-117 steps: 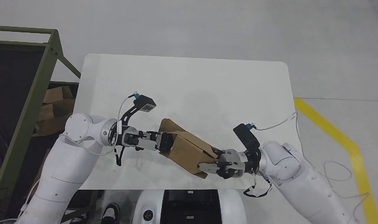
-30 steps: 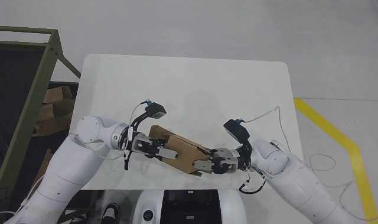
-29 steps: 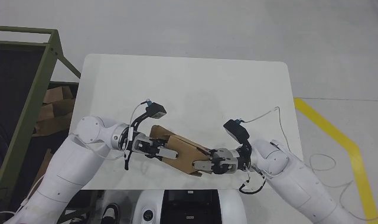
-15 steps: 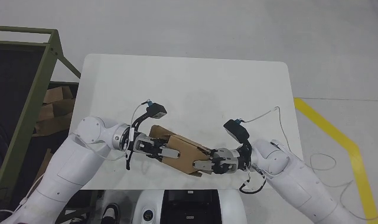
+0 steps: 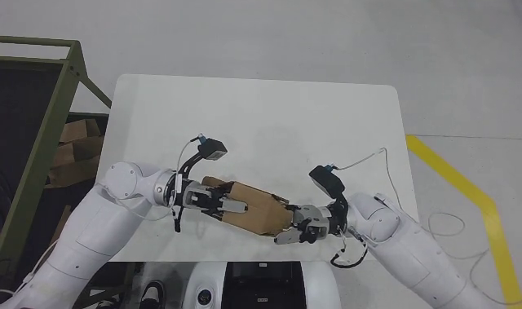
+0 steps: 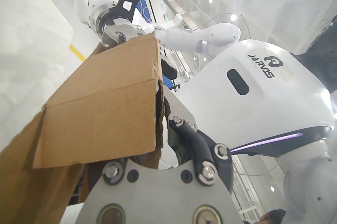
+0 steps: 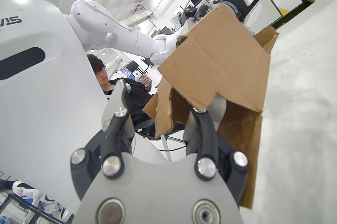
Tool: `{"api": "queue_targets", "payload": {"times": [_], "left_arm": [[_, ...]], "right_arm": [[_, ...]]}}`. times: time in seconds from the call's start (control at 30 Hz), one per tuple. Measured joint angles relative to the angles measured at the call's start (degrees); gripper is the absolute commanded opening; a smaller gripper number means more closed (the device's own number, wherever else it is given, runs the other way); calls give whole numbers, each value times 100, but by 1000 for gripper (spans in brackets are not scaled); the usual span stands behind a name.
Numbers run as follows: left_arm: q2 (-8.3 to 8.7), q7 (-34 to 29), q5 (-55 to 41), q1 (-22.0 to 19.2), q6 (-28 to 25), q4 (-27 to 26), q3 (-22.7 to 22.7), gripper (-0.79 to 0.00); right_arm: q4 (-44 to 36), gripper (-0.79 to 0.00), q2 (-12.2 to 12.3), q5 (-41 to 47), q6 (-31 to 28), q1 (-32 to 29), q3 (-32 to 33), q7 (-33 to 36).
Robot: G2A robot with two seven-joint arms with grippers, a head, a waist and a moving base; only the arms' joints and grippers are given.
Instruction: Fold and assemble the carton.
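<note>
From above, the brown cardboard carton [image 5: 259,214] is seen at the white table's [image 5: 261,113] near edge, laid more level than half a second ago, between the left gripper [image 5: 227,205] and the right gripper [image 5: 287,230]; in the left wrist view, its end is pinched by the left gripper. In the right wrist view, the right fingers are spread, one tucked under a flap.

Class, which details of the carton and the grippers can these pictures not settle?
Left wrist view: the carton hides much of the left gripper, so its hold is unclear.
Right wrist view: a carton flap covers one fingertip of the right gripper.
Top view: the carton's inside is hidden by its own panels.
</note>
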Motion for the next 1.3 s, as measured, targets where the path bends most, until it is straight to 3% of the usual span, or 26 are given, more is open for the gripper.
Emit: {"api": "queue_targets", "payload": {"times": [0.63,0.83,1.3], "left_arm": [[123,214,-171,58,-213,-43,-250,-785],[140,247,-189,88,-246,-58,-291,-785],[139,246,-189,87,-245,-57,-290,-785]], "right_arm": [[-1200,0,192,-1606,0,-1330,1449,-989],[-1315,0,197,-1870,0,-1556,1594,-1352],[-1314,0,197,-1867,0,-1553,1593,-1346]]}}
